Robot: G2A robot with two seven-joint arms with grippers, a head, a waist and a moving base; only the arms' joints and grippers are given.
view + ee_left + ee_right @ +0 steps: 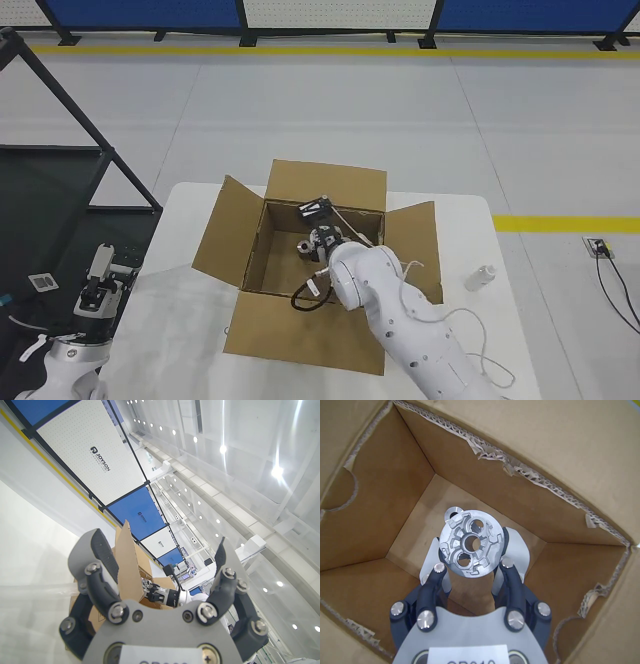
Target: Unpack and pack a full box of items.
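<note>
Right wrist view: right hand [472, 543] pinches metal disc [483, 560] by its rim inside box [495, 482], thin edge grip could slip and drop it; left hand [160, 538] open, empty

Right tool [311, 245] and metal part [302, 246] inside open cardboard box [325, 182]

Pale grey floor [300, 100], yellow line [300, 50], blue-white wall panels [150, 12], round ceiling lights [223, 449].
</note>
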